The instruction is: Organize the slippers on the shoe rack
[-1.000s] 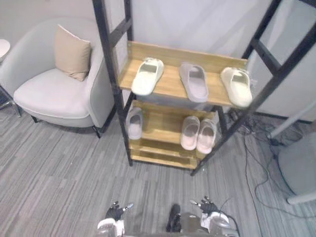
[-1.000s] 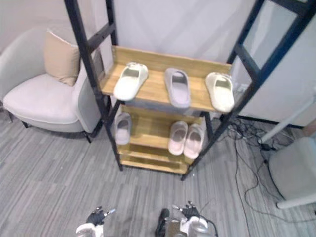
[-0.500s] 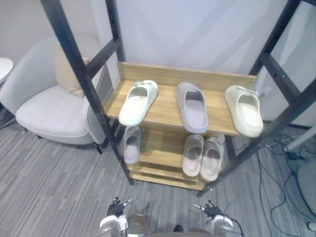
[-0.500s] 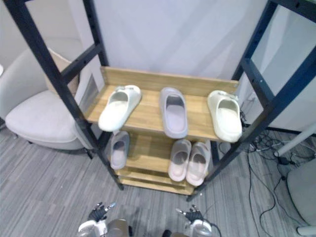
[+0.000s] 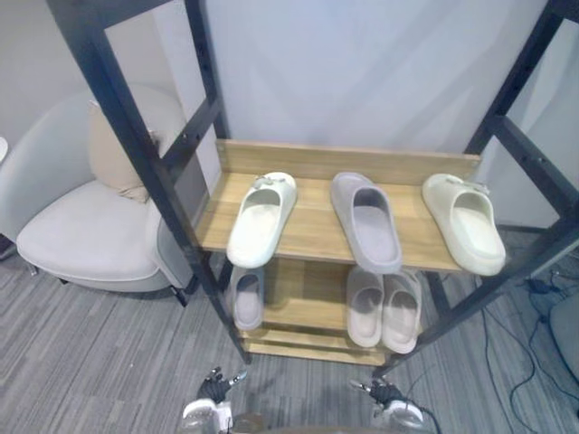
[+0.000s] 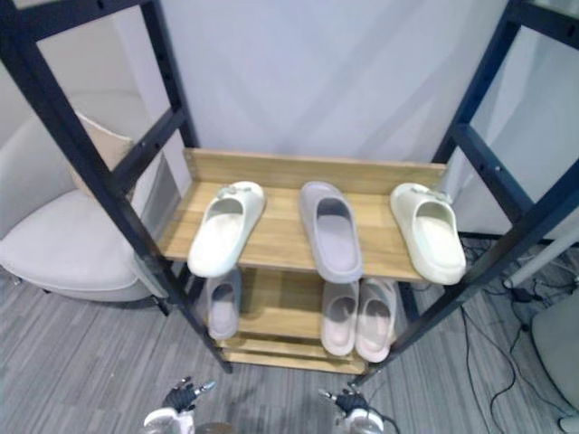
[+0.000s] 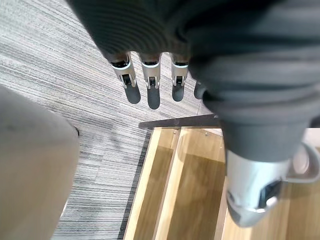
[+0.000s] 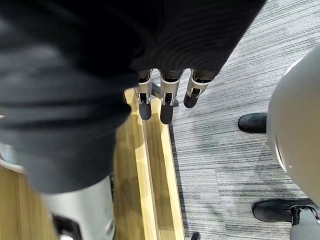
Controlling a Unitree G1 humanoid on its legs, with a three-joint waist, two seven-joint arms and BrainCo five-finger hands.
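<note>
Lying apart on the shoe rack's point(image 5: 312, 231) upper shelf, the cream slipper point(image 5: 261, 220), lilac slipper point(image 5: 366, 221) and second cream slipper point(image 5: 465, 223) look light, soft and bendy, best pinched across the strap, while the left robot hand point(image 7: 152, 92) and right robot hand point(image 8: 166, 109) hang low, slack-fingered and empty.

The shoe rack point(image 5: 312, 224) has shelves of pale wood with visible grain and a low satin sheen, set in a frame point(image 5: 139, 136) of matt black metal. On its top shelf the left cream slipper point(image 5: 261, 220), grey slipper point(image 5: 366, 221) and right cream slipper point(image 5: 466, 226) are smooth, matt moulded plastic. The lower slippers point(image 5: 366, 312), in shadow, appear to be the same. Beside the rack, the armchair point(image 5: 81, 235) and cushion point(image 5: 109, 154) are matt woven cloth. Under it lies rough, streaked grey carpet point(image 5: 90, 362). The left hand point(image 7: 151, 85) and right hand point(image 8: 166, 102) have dark ribbed matt covers and smooth silver fingers.
</note>
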